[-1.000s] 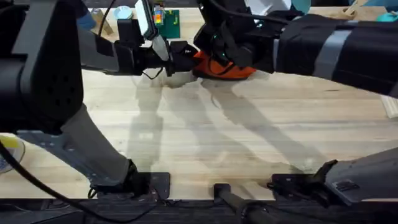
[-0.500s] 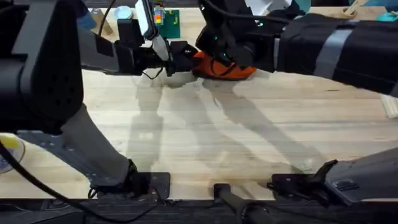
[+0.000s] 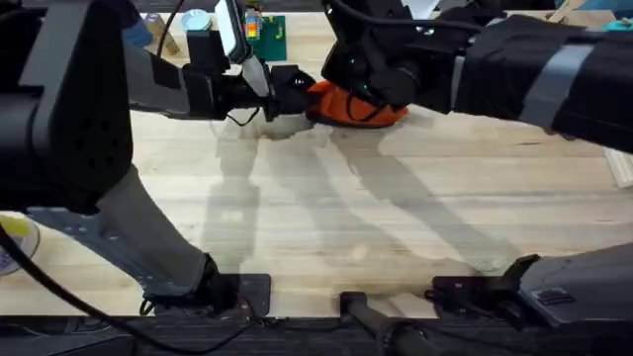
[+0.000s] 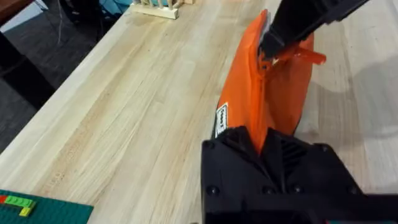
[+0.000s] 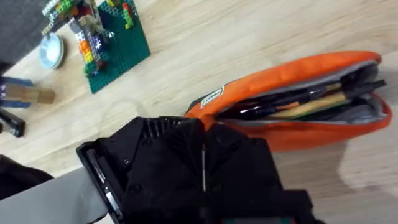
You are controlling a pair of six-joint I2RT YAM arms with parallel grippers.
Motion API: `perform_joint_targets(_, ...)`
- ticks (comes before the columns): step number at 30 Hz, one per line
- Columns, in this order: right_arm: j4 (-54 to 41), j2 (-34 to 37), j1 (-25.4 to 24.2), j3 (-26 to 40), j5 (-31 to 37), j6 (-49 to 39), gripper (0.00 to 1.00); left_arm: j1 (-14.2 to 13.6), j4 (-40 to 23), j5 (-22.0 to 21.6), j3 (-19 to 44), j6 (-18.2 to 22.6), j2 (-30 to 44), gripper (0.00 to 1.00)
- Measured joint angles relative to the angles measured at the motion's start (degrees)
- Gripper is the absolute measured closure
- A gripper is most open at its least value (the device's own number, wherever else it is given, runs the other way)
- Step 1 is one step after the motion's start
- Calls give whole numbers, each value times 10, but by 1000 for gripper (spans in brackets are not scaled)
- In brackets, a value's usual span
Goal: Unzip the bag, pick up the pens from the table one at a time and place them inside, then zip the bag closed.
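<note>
Note, from left to right at the table's (image 3: 396, 218) far edge: your left gripper (image 3: 293, 91) is clamped on the left end of the bag (image 3: 361, 107), your right gripper (image 4: 267, 50) pinches the zipper pull, so an uneven tug could jam the zipper on the pens (image 5: 311, 107) inside.

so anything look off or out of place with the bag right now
Nothing looks damaged or spilled. The bag lies on the table with its zip open, pens lying lengthwise inside. The left tool pinches one end of the fabric, and the right tool pinches the zip's orange pull tab.
</note>
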Motion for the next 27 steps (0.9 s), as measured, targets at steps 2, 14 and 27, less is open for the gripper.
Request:
perform_joint_targets(2, -5, -2, 0, 0, 4, 0, 970, 0, 0, 0, 0, 0, 0, 957)
perform_joint_targets(14, -50, -13, -13, 0, 22, -2, 970, -3, 0, 2, 0, 0, 0, 957)
perform_joint_targets(27, -106, -26, -47, 0, 26, -2, 970, -5, 0, 2, 0, 0, 0, 958)
